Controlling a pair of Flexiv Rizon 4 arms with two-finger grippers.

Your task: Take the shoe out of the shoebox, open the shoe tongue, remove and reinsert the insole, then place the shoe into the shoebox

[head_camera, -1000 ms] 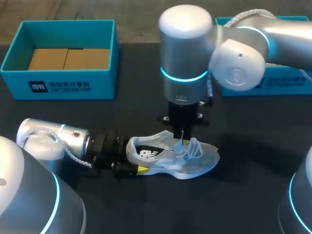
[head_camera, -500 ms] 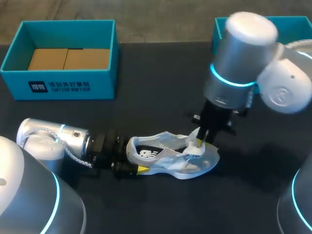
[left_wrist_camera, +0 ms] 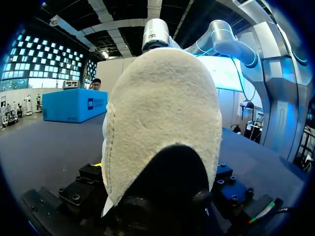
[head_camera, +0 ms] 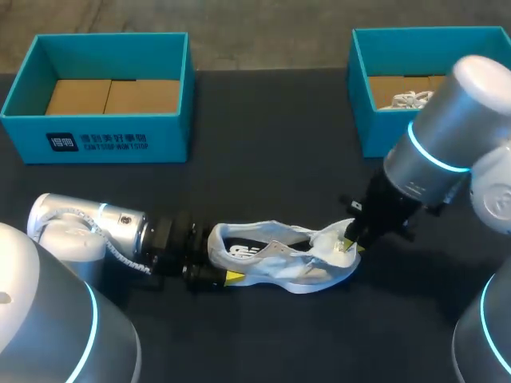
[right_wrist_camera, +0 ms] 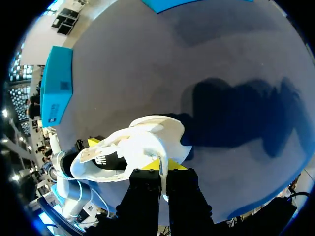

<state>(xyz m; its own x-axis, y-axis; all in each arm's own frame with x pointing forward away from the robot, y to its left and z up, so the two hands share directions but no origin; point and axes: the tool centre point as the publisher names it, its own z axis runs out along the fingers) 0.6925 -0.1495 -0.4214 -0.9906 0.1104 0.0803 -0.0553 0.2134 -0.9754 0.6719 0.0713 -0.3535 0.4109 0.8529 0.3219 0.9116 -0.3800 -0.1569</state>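
Shoe (head_camera: 279, 259): white sneaker on the dark worktop (head_camera: 263, 167), between the two arms and out of both boxes.

Step in hand: opening the shoe tongue (head_camera: 329, 236).
- Left gripper (head_camera: 215, 275): fingers clamp the heel.
- Right gripper (head_camera: 350, 246): fingers narrow, pinching the tongue, drawn toward the toe.

Next move likely calls for letting go of the tongue and grasping it again.

Count:
- Two teal boxes, left shoebox (head_camera: 104, 142) and right shoebox (head_camera: 375, 132).
- One shoe out, and seemingly a second shoe (head_camera: 409, 100) in the right one.
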